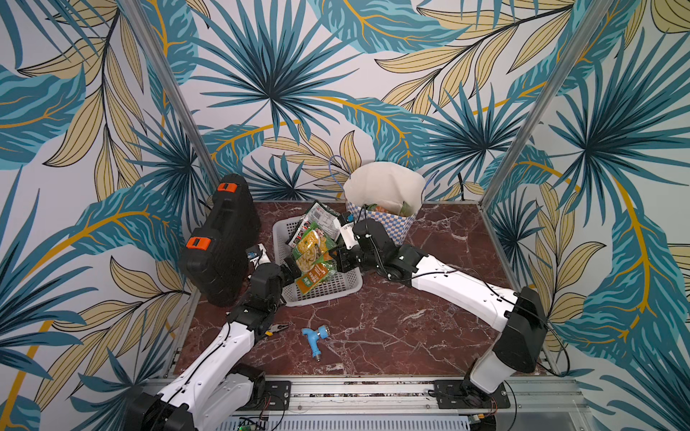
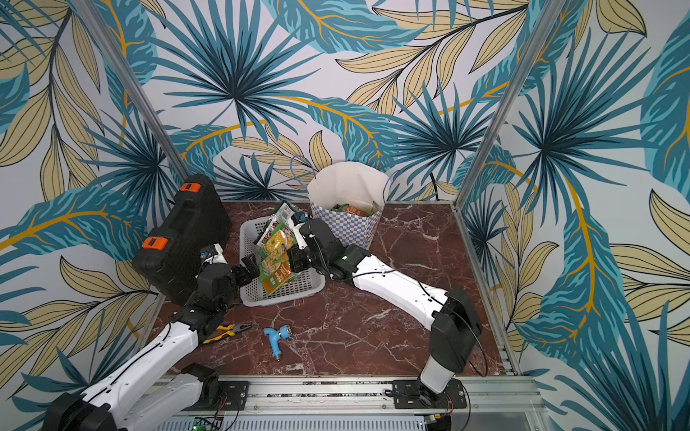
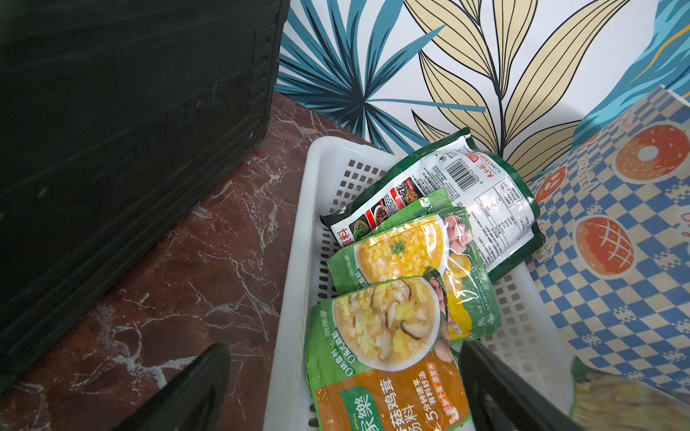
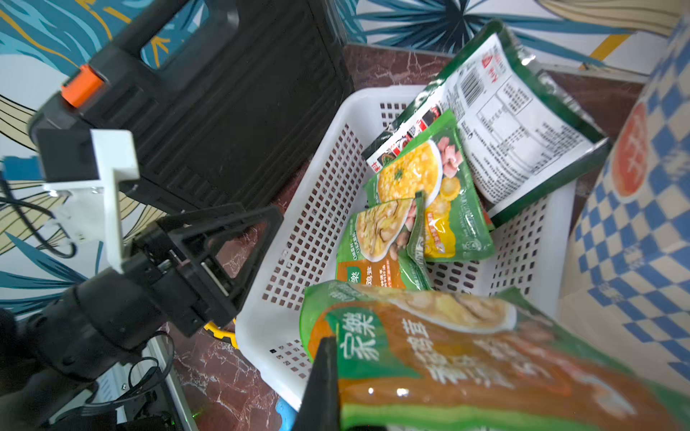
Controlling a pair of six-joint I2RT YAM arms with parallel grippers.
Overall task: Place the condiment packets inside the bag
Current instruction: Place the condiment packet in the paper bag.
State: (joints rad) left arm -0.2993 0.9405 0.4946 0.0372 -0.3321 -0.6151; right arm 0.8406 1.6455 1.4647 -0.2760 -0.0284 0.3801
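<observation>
The right end effector [image 1: 338, 260] was pinched on a green-orange packet [image 4: 466, 354] held above the basket [image 1: 325, 294]; the left end effector [image 3: 343, 350] stood spread at the basket's near corner. The other packets [image 3: 410, 261] lay in the basket; the bag [image 1: 392, 227] stood just beyond it. Advised: lift clear of the rim, release well inside the bag's mouth.

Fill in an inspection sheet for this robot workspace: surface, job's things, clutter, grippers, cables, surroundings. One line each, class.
Surface: red-brown marble tabletop, white-veined.
Job's things: three condiment packets lie in the white basket; further packets show inside the upright checkered paper bag.
Clutter: black tool case, pliers, blue tap fitting.
Grippers: left gripper open, astride the basket's wall; right gripper shut on an orange-green packet.
Cables: black leads run along both arms.
Surroundings: leaf-print walls, aluminium posts.
</observation>
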